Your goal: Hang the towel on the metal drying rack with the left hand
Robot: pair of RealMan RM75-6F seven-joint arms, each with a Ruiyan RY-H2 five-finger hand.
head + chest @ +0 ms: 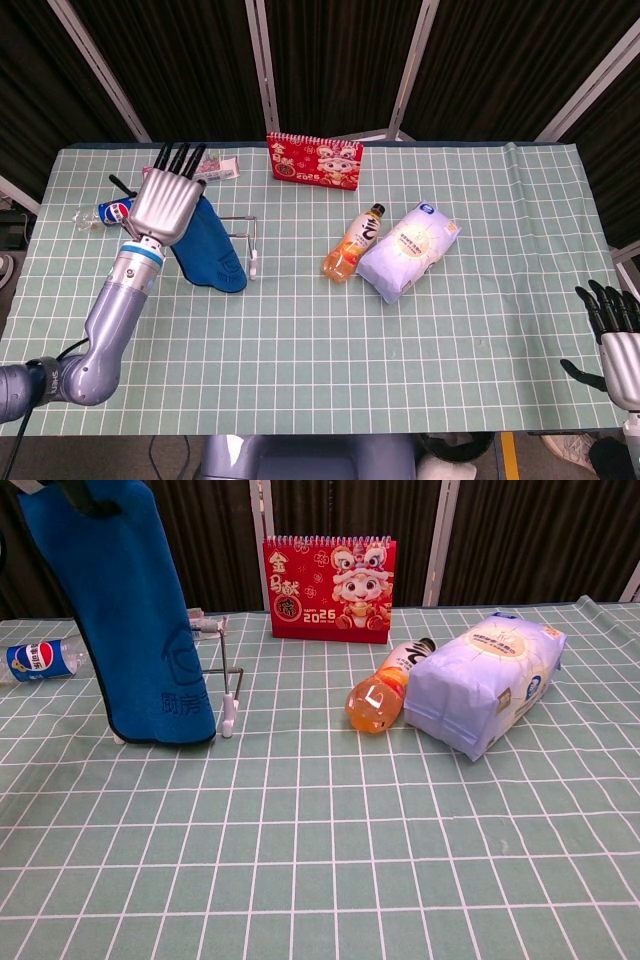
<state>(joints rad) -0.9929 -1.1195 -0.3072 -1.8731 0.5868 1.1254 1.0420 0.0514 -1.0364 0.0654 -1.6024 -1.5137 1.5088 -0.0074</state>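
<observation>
A small Pepsi bottle (112, 211) is seen lying at far left, its contents not discernible. The blue towel (135, 620) is held aloft by the left hand (172, 201), draped in front of the metal drying rack (228, 690), largely hiding it. An orange drink bottle (353, 243) lies mid-table. The right hand (612, 340) is cut off at the edge, fingers spread, nothing held.

The left hand (170, 205) had a silver metal back plate and black fingers (178, 158), with a narrow blue-and-white band at the wrist. Its forearm was a smooth, rounded blue-grey shell, darker at the elbow joint, where small white lettering showed. The right hand (618, 345) had the same silver body and black fingers.
</observation>
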